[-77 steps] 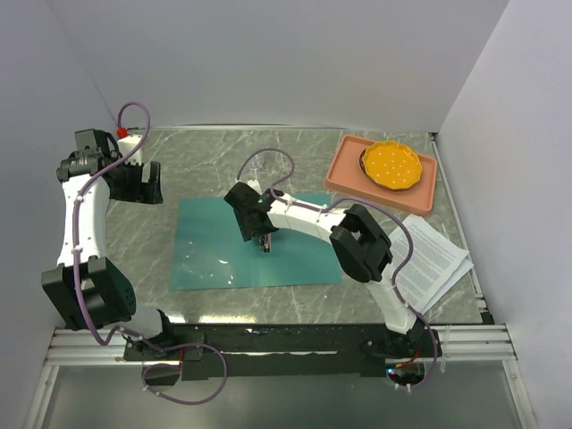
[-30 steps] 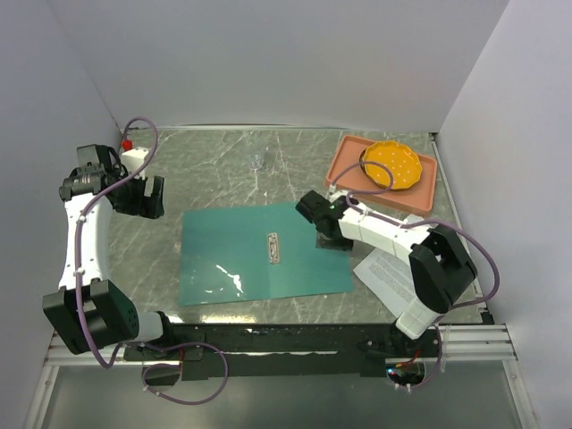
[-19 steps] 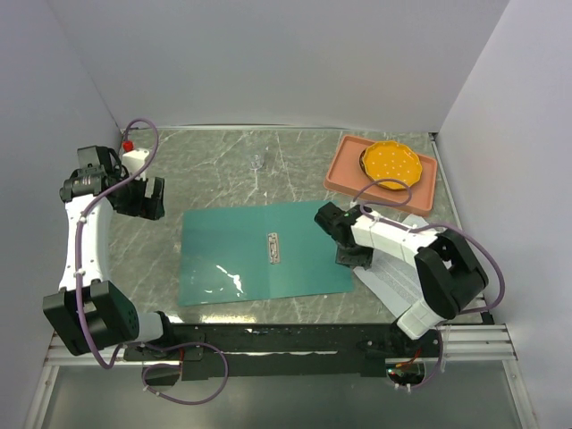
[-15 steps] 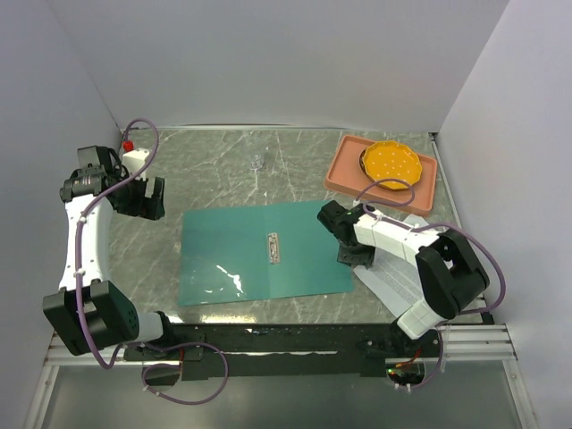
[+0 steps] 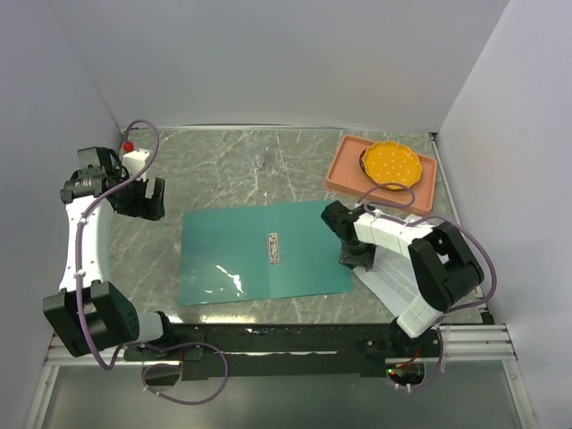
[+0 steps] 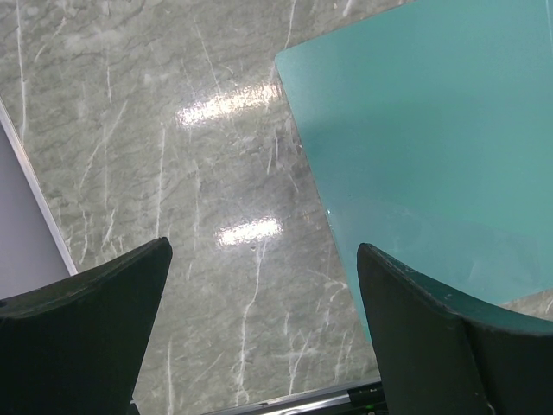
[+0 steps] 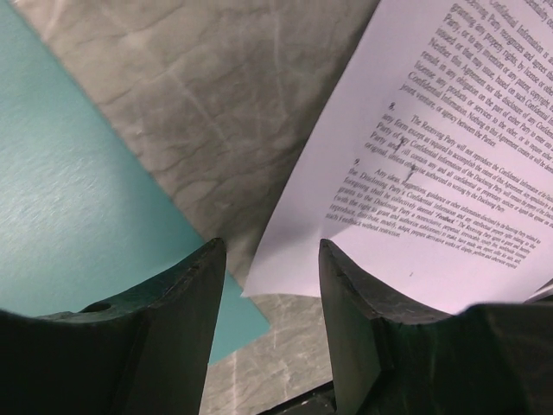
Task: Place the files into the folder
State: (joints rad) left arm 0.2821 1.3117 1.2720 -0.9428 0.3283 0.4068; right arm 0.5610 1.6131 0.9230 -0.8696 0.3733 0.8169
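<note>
Marble table carries the folder, now open flat at centre. Right end effector has swung off it to the files just beside, spread over a sheet corner, pinching nothing. Left end effector hangs spread wide. Next comes picking up the files.

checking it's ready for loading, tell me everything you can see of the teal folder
The teal folder is a thin, glossy cover, plastic by its look, lying opened out flat on the marbled table, wider than deep. A small metal clip sits on its middle spine. No paper lies on it. Its near right corner comes close to the printed paper sheets; whether they touch is unclear. The right gripper, open, hangs just off that edge without holding it.
</note>
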